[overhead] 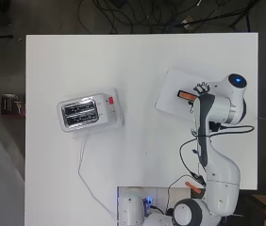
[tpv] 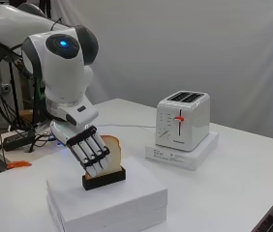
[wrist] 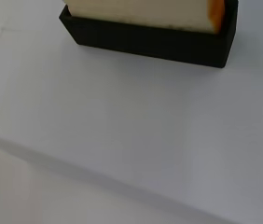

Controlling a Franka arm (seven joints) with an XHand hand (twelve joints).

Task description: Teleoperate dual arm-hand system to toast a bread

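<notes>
The fingers [tpv: 92, 153] are reaching down, straight and close together, lying flat against the near face of the bread slice [tpv: 112, 152]; whether the thumb is pressing the far face cannot be told. The hand [tpv: 85, 145] is hanging from the arm's wrist, tilting down toward the slice.

The bread slice is standing upright in a black holder [tpv: 104, 179], its crust showing orange in the wrist view along one edge [wrist: 217, 14]. The holder is sitting on a white box [tpv: 127, 200], near the middle of the box's top, with bare box top spreading beyond it.

In the overhead view, the box [overhead: 168, 96] is lying at about 3 o'clock from the table's middle, well in from the table's right edge, with the arm covering part of it. The toaster [overhead: 88, 113] is sitting well apart at about 9 o'clock, on a low white base [tpv: 194, 154], its two slots facing up and its red lever [tpv: 178, 118] sitting high. Between box and toaster, the white table [overhead: 142, 61] is lying bare. The toaster's white cord [overhead: 83, 169] is trailing toward 6 o'clock.
</notes>
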